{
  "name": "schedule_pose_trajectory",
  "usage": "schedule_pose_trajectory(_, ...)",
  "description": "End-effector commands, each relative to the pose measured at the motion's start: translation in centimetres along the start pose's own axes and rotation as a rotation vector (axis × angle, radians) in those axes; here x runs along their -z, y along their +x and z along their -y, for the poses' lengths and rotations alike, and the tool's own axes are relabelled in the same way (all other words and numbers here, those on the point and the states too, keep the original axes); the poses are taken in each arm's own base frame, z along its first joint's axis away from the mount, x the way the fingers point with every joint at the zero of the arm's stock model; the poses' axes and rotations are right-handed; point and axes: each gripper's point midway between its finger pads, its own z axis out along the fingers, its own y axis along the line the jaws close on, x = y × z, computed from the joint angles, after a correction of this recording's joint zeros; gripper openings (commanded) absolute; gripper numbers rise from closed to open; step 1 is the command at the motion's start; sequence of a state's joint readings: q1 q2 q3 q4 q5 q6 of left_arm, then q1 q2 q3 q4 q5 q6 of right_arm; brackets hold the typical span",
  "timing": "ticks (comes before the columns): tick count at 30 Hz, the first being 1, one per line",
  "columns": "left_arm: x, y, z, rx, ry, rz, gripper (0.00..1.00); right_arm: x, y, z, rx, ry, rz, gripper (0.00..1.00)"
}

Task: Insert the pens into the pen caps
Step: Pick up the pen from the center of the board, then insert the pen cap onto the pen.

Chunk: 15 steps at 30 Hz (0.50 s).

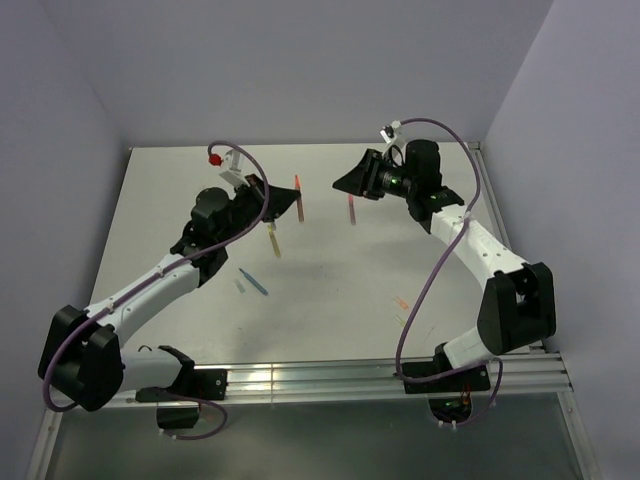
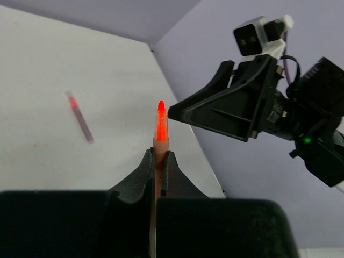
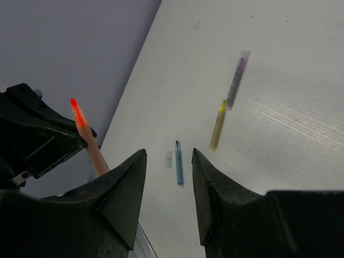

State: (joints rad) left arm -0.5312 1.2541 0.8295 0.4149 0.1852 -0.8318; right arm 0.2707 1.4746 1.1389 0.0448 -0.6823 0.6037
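My left gripper [image 2: 159,156] is shut on an orange pen [image 2: 160,129] whose bright uncapped tip sticks out beyond the fingertips. In the top view this left gripper [image 1: 296,206] holds the orange pen [image 1: 298,194] above the far middle of the table. My right gripper [image 1: 337,185] hovers just to its right, facing it. The right gripper [image 3: 168,151] is open with nothing between its fingers, and the orange pen [image 3: 86,134] shows at its left. On the table lie a yellow pen [image 3: 217,124], a grey-purple pen [image 3: 236,80], a blue pen [image 3: 178,162] and a pale blue pen cap [image 3: 169,158].
A pink-red pen [image 1: 351,212] lies on the white table [image 1: 330,290] under the right gripper. Small orange and yellowish pieces [image 1: 400,301] lie near the right arm's base. Purple walls close the table at the back and sides. A metal rail [image 1: 330,380] runs along the near edge.
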Motion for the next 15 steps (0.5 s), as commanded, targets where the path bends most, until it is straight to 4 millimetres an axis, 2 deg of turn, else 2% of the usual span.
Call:
schedule_pose_trajectory(1, 0.2, -1.5, 3.9, -0.058, 0.186, 0.043, 0.0, 1.2, -1.4, -3.6, 0.071, -0.098, 0.048, 0.47)
schedule_pose_trajectory(6, 0.0, -2.0, 5.2, -0.075, 0.247, 0.051, 0.0, 1.4, 0.3, -4.9, 0.072, -0.132, 0.033, 0.47)
schedule_pose_trajectory(10, 0.3, -1.1, 7.1, -0.088, 0.377, 0.007, 0.0, 1.6, 0.6, -5.9, 0.088, -0.153, 0.044, 0.47)
schedule_pose_trajectory(15, 0.4, -0.5, 6.5, -0.055, 0.363, -0.004, 0.0, 1.9, 0.3, -7.3, 0.107, -0.194, 0.053, 0.47)
